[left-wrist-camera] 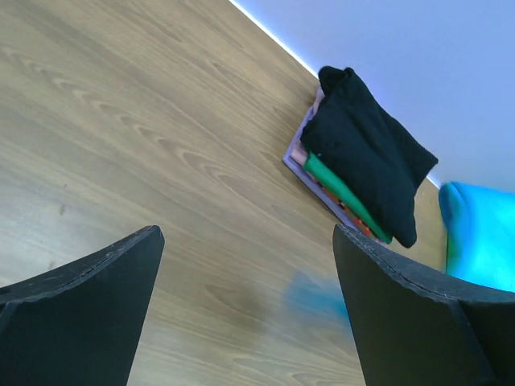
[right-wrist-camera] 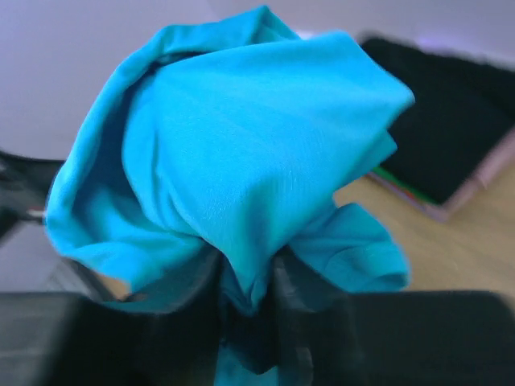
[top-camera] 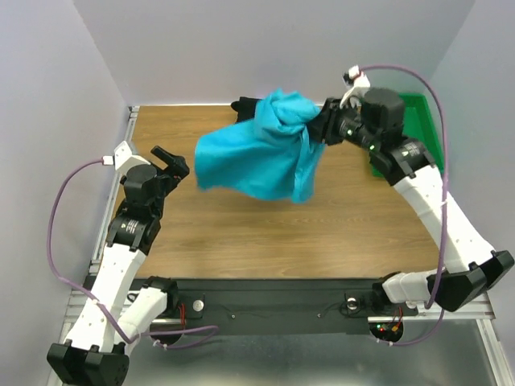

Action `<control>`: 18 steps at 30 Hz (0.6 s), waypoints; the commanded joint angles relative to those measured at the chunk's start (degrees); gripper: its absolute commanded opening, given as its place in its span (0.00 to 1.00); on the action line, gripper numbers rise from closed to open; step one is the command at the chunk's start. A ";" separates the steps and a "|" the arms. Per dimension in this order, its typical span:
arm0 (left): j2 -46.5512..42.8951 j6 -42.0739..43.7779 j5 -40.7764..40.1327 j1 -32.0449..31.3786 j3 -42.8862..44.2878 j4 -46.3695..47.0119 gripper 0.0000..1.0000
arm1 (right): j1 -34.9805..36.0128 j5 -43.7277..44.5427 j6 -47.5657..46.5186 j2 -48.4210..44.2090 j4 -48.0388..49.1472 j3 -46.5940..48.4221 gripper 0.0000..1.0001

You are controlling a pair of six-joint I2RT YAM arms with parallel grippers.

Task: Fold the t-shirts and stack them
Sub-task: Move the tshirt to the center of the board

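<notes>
The teal t-shirt (top-camera: 261,149) hangs bunched in the air over the back middle of the table, pinched by my right gripper (top-camera: 315,125), which is shut on it; the cloth fills the right wrist view (right-wrist-camera: 241,161). A stack of folded t-shirts lies at the back wall, black on top (left-wrist-camera: 366,149), green (left-wrist-camera: 342,191) and pink under it; it is mostly hidden behind the teal shirt in the top view. My left gripper (top-camera: 173,161) is open and empty, above the table's left side, apart from the shirt, whose edge shows at the right (left-wrist-camera: 479,233).
A rigid green tray (top-camera: 422,121) stands at the back right, behind the right arm. Bare wooden table (top-camera: 265,241) stretches across the front and left. White walls close in the back and sides.
</notes>
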 commanded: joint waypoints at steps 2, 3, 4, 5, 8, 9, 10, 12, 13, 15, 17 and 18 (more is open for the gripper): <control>-3.33 -5.39 -5.17 0.19 1.54 -7.83 0.98 | -0.97 20.58 6.17 -2.59 -0.73 -15.75 0.60; -3.42 -6.70 -5.17 0.19 0.92 -8.46 0.99 | -0.89 23.14 6.61 -3.03 -0.73 -18.91 0.86; -3.60 -7.24 -4.99 0.19 0.39 -8.90 0.98 | -0.97 27.43 8.27 -3.47 -0.73 -21.55 1.00; -3.86 -7.59 -4.21 0.19 -0.92 -9.51 0.98 | -0.97 29.04 9.15 -4.26 -0.73 -25.93 1.00; -3.69 -7.51 -0.36 0.19 -3.20 -10.22 0.98 | -0.89 30.37 11.62 -8.47 -0.90 -31.14 1.00; -3.42 -7.94 0.62 0.19 -3.82 -10.57 0.98 | -0.89 30.11 14.23 -11.79 -0.82 -34.72 1.00; -3.33 -7.95 1.85 0.19 -4.53 -10.83 0.99 | -0.97 29.76 15.31 -13.21 -0.82 -36.85 1.00; -2.72 -6.46 8.59 0.19 -7.33 -9.00 0.99 | -0.89 29.06 16.98 -15.76 -1.16 -41.67 1.00; -2.37 -6.19 10.46 0.19 -8.22 -8.56 0.99 | -0.89 28.53 17.42 -16.65 -1.51 -43.01 1.00; -1.05 -5.05 15.04 0.01 -11.03 -7.85 0.98 | -0.89 26.08 18.74 -17.80 -2.74 -45.82 1.00; 0.26 -4.87 19.76 -0.86 -13.83 -7.41 0.99 | -0.01 23.96 18.74 -17.01 -3.71 -47.23 1.00; 0.62 -4.87 21.19 -1.56 -14.72 -7.23 0.99 | 0.52 23.95 19.27 -16.83 -4.15 -47.94 1.00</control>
